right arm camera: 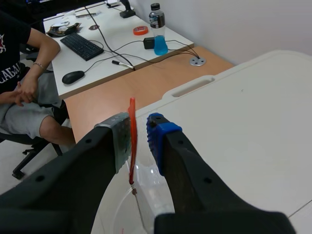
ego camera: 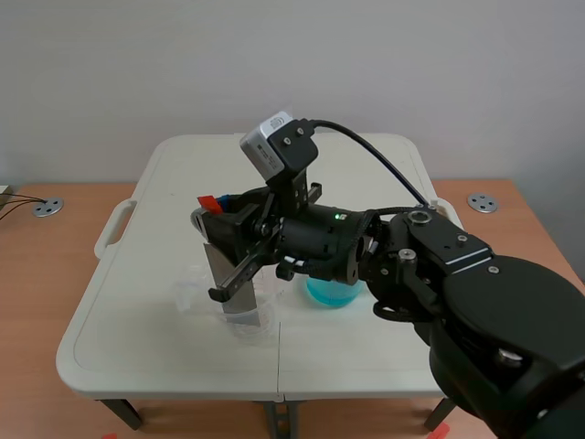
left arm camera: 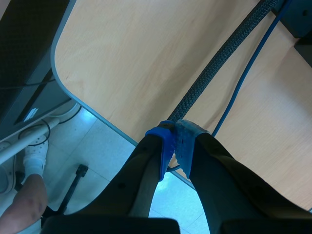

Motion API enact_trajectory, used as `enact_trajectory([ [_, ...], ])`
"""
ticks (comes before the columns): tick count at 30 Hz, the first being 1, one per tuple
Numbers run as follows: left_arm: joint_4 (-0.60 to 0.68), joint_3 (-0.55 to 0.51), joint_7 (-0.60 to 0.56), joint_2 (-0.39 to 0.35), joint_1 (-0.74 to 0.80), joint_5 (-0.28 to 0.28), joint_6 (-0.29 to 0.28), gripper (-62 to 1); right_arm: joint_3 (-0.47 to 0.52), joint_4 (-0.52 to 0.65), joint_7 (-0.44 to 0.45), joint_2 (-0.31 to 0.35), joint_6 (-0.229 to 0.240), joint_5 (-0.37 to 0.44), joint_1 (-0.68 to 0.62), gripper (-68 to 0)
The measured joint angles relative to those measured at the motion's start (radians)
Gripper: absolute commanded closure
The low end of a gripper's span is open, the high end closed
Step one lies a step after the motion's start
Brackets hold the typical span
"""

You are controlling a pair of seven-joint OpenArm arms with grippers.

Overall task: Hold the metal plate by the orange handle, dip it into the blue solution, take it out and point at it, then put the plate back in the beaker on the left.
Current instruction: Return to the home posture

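1. The plate (ego camera: 219,261) stands nearly upright in the clear beaker (ego camera: 260,322) left of the blue solution (ego camera: 327,294); its lower end is inside the glass and the handle (right arm camera: 131,134) sticks up above the rim.
2. I judge the plate thin, stiff and light; bare metal would be slippery once wet, so the orange handle is the place to take it, pinched flat across its faces.
3. The handle looks like a thin strip and may flex; a skewed pinch could let the plate swing against the glass.
4. The right gripper (right arm camera: 139,139) straddles the handle with its jaws a little apart; the strip sits just beside the grey pad (right arm camera: 121,141), and a sliver of gap shows before the blue pad (right arm camera: 157,134), so I read it as not clamped.
5. The beaker is light and fragile; any lift should go straight up.
6. Both beakers sit on the white table (ego camera: 183,165).
7. The left gripper (left arm camera: 174,139) hangs over a wooden desk (left arm camera: 136,58), well off the work; its pads meet on nothing.
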Motion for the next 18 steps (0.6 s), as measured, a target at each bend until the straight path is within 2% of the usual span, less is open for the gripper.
enact_trajectory([
  [3,0.0,0.0,0.0,0.0,0.0,0.0,0.0,-1.7,0.037,0.0,0.0,0.0,0.0,0.0,0.0,-18.1],
  [9,0.0,0.0,0.0,0.0,0.0,0.0,0.0,-1.8,0.099,0.0,0.0,0.0,-0.003,-0.005,0.0,-35.0],
  [10,0.0,0.0,0.0,0.0,0.0,0.0,0.0,-3.6,0.104,0.0,0.0,0.0,-0.003,-0.005,0.0,-38.0],
  [12,0.0,0.0,0.0,0.0,0.0,0.0,0.0,-12.4,0.11,0.0,0.0,0.0,-0.003,-0.005,0.0,-44.2],
  [13,0.0,0.0,0.0,0.0,0.0,0.0,0.0,-20.8,0.111,0.0,0.0,0.0,-0.004,-0.005,0.0,-47.6],
  [14,0.0,0.0,0.0,0.0,0.0,0.0,0.0,-32.5,0.112,0.0,0.0,0.0,-0.008,-0.005,0.0,-51.4],
  [16,0.0,0.0,0.0,0.0,0.0,-0.002,0.0,-61.1,0.112,0.0,-0.001,0.0,-0.033,-0.005,0.0,-60.4],
  [17,0.0,0.0,0.0,0.0,0.0,-0.004,0.0,-62.3,0.112,0.0,-0.007,0.0,-0.052,-0.005,0.0,-65.1],
  [18,0.0,0.0,0.0,0.0,0.0,-0.005,0.0,-62.3,0.112,0.0,-0.015,0.0,-0.068,-0.005,0.0,-66.4],
])
